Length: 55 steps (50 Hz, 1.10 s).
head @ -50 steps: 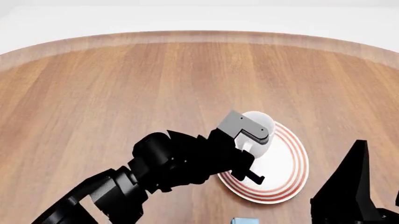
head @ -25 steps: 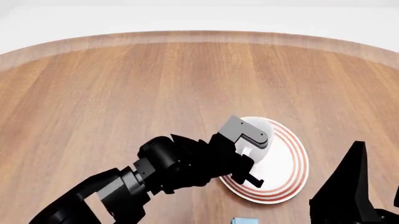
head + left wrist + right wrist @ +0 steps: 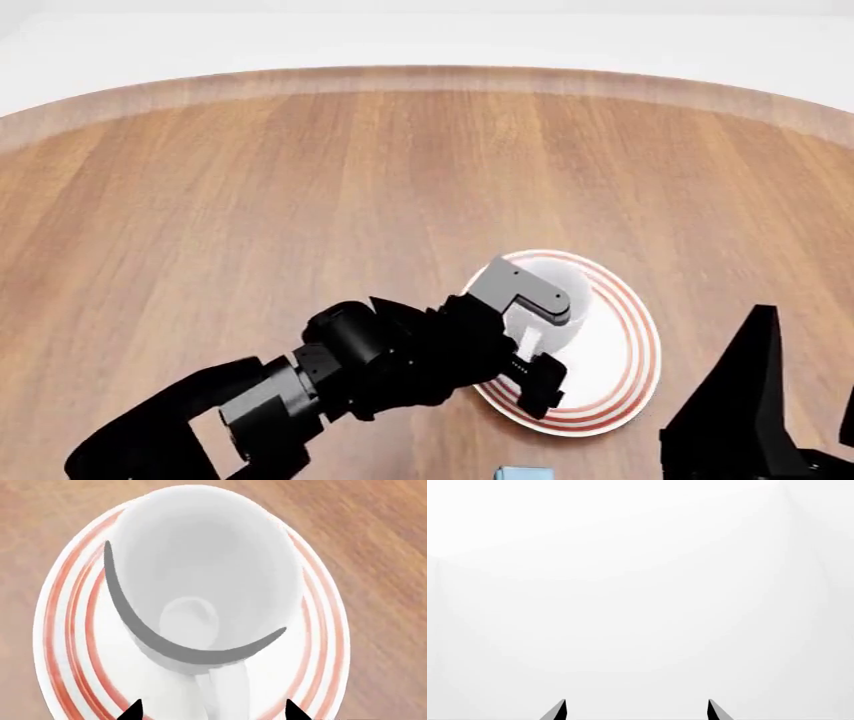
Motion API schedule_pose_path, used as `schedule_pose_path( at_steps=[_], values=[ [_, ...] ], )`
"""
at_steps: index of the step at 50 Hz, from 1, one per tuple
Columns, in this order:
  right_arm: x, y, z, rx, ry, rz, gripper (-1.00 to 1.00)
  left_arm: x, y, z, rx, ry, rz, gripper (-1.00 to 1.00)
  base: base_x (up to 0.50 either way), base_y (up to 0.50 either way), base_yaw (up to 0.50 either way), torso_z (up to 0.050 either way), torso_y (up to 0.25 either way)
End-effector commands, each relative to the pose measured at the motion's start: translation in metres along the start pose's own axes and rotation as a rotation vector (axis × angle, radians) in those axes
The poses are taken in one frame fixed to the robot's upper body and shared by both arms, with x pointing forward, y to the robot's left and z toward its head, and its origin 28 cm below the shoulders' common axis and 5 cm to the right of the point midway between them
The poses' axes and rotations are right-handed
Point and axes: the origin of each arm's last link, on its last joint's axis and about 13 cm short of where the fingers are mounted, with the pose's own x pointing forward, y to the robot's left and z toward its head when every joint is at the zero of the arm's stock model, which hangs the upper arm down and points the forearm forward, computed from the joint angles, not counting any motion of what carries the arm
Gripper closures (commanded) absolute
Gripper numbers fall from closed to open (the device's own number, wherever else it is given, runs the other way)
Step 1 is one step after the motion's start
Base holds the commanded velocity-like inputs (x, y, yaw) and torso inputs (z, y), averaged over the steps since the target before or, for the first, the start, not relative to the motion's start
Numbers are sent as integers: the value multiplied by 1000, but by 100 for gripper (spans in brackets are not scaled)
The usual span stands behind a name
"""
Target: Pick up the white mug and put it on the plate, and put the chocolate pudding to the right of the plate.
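Sitting on the plate (image 3: 63, 630), white mug (image 3: 200, 580) faces left claw (image 3: 212, 711).

Simulated tabletop scene: bare round wooden table (image 3: 267, 200), blank white surround.

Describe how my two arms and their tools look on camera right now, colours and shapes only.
The left arm is glossy black with faceted, angular shells. Its left tool shows only two black pointed fingertips. The right arm is a black angular wedge at the view's edge; its right tool shows two dark pointed tips. No cables or markings are visible.
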Motion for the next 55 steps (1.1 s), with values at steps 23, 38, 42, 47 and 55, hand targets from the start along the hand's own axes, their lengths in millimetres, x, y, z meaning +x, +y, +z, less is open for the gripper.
schedule_pose_path(
  at_steps=[23, 38, 42, 47, 55],
  values=[
    [-4, 4, 0, -32, -10, 29, -100, -67, -31, 18, 56, -137, -23, -100, 0, 0, 0, 0, 0],
    [-5, 8, 2, -30, -13, 42, -100, -103, -47, 14, 109, -217, -47, -100, 0, 0, 0, 0, 0],
    [-5, 8, 2, -30, -13, 43, -100, -112, -48, 11, 118, -239, -53, -100, 0, 0, 0, 0, 0],
    [-5, 9, 2, -31, -11, 46, -100, -123, -49, 7, 130, -269, -63, -100, 0, 0, 0, 0, 0],
    [-6, 8, 1, -32, -8, 46, -100, -148, -52, 1, 147, -339, -67, -100, 0, 0, 0, 0, 0]
  ],
)
